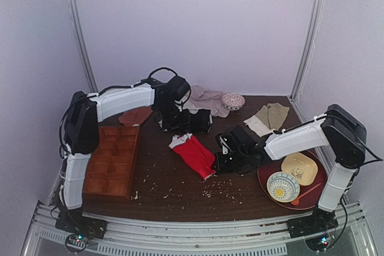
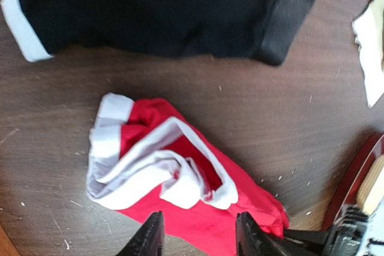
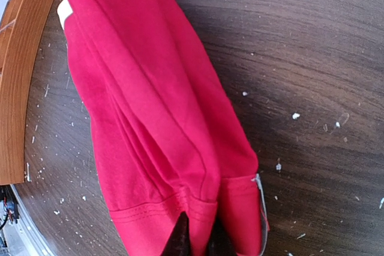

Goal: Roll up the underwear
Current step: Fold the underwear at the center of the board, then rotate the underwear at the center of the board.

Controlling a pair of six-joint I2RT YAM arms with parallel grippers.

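Pinching the hem of the underwear [image 1: 193, 154], stretched 11-to-5 o'clock across the mid worktop [image 1: 168, 193], with right fingers [image 3: 180, 239] clenched; hovering left fingers [image 2: 150, 241] released by its bunched waistband end. Risks a loose, lopsided roll: could drag the fold open by tugging unevenly.

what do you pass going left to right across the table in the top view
wooden divided tray → red underwear → pink patterned bowl → dark red plate. The black briefs, grey cloth and beige garment overlap these sideways, so they are left out.
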